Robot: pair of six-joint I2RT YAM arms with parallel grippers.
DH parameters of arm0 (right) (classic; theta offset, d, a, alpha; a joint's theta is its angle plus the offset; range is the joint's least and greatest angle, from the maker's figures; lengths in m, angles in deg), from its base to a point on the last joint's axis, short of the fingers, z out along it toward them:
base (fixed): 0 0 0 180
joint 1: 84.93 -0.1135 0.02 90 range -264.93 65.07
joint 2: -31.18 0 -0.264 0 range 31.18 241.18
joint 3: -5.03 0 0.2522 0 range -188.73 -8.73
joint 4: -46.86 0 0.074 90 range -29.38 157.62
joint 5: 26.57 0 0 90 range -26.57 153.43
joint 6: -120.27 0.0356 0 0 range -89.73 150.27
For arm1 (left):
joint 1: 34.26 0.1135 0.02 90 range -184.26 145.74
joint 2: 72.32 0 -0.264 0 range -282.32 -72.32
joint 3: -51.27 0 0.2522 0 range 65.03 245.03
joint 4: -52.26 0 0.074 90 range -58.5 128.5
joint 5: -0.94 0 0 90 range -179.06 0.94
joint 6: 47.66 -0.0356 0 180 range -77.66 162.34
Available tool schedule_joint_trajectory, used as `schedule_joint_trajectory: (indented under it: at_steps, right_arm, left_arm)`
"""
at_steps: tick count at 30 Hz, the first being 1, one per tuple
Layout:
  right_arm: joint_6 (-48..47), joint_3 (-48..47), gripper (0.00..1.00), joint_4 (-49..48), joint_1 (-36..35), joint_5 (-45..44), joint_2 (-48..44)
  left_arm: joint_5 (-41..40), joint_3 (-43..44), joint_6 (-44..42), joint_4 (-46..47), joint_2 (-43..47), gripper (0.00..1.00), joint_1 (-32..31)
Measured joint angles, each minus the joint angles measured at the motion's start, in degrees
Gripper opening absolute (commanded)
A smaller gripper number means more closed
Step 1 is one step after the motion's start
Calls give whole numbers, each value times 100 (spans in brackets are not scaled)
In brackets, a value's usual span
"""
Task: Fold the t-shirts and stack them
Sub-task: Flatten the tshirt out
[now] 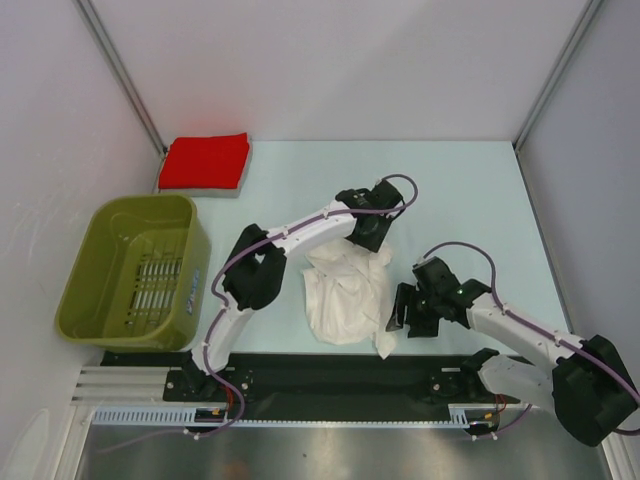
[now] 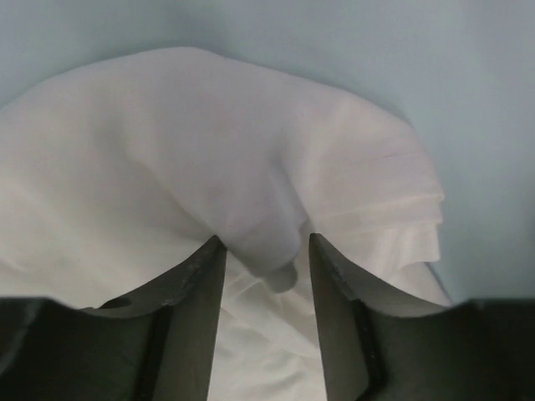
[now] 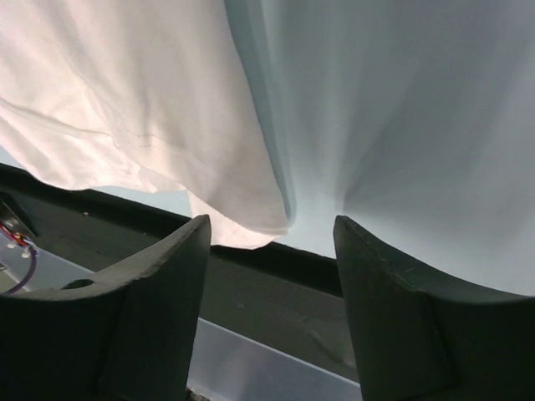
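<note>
White cloth t-shirt (image 1: pixel 345 295) lies crumpled at the centre of the pale blue surface (image 1: pixel 460 200); the folded bright red t-shirt (image 1: pixel 205 160) sits at upper left. Left gripper (image 1: pixel 372 240), at the heap's top edge, has its jaws astride a raised fold, though whether they pinch it I cannot tell. Right gripper (image 1: pixel 398 312), at the heap's lower right, has its jaws released beside the hem corner.

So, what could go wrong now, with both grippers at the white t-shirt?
The left gripper straddles a bunched fold of the white t-shirt; closing there may pinch several layers, so the shirt would lift as a clump. The right gripper is open, the shirt's corner just ahead of it; it may miss, or the tip may slip.
</note>
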Motion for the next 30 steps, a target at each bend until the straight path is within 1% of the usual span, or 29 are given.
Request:
schedule_joint_trajectory:
  at_steps: [1,2,3,4,6,7,9,10,11,12,14,17,19,22,25,30]
  right_arm:
    - [-9,2,61,-37,0,-15,37]
    - [-31,9,57,-105,2,-20,101]
    - [-66,9,57,-181,2,-24,188]
    - [-74,11,55,-251,2,-20,269]
    - [-127,11,51,-407,2,-17,514]
    - [-131,0,51,-468,2,46,599]
    - [-144,-4,42,-664,0,116,704]
    - [-153,-4,38,-743,0,129,752]
    - [-155,-4,26,-826,0,136,809]
    - [-166,-4,18,-905,0,142,863]
    - [-190,-4,0,-992,0,142,957]
    - [-151,-17,0,-979,2,35,966]
    - [-151,-155,0,-656,28,-227,874]
    - [-225,-647,0,164,264,-896,509]
    - [-457,-1606,0,979,802,-1602,-52]
    - [-1029,-3523,0,1545,1880,-2361,-798]
  left_arm:
    - [0,48,-52,-48,-63,40,2]
    - [-2,90,-96,-87,-103,38,15]
    - [-7,120,-142,-114,-114,35,22]
    - [-9,162,-155,-149,-114,30,37]
    - [-20,258,-203,-181,-111,22,66]
    - [-17,291,-223,-170,-111,13,83]
    - [2,308,-254,-179,-101,0,125]
    - [11,308,-247,-181,-101,0,144]
    - [17,308,-262,-192,-101,0,168]
    - [26,308,-264,-208,-101,0,192]
    - [31,308,-269,-219,-87,0,236]
    - [28,308,-271,-247,-9,0,297]
    - [35,339,-269,-319,76,0,334]
    - [203,446,-260,-442,352,0,446]
    - [472,640,-216,-507,861,0,682]
    - [953,874,13,-337,2048,0,1290]
